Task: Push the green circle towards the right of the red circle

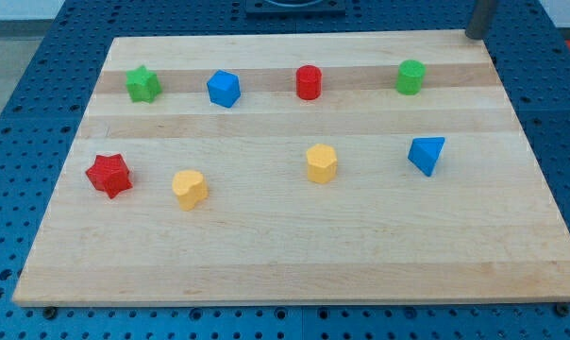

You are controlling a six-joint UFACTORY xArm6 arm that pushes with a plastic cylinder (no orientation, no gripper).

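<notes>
**Green circle lies down-left of the rod, red circle further left along the same row**

Item: end effector. A straight dark rod enters at the upper right corner of the frame; my tip (476, 35) sits at the far top-right corner of the worktop (294, 255), right at its edge. It has no jaws and holds nothing; it touches no block.

Item: green circle (410, 76). A short upright cylinder, upper right of the frame, in the top row. It stands below and to the left of my tip, near but clearly apart from it.

Item: red circle (309, 82). Same shape, top row, upper centre of the frame, well apart from the green one and to its left.

Governing relation: the green circle is already on the red circle's right side, with open board between them. Closing that gap looks to call for a leftward push, so the tip would need to come down onto the green circle's right-hand face. From where the tip stands, that face is the nearer one. A push off-centre could send the cylinder drifting out of the row.

Other stock on the board:
- green star (142, 84), upper left
- blue block (224, 89), angular, top row
- red star (108, 176), lower left
- yellow block (189, 188), left of centre
- yellow block (321, 162), centre
- blue block (427, 155), wedge-like, right
</notes>
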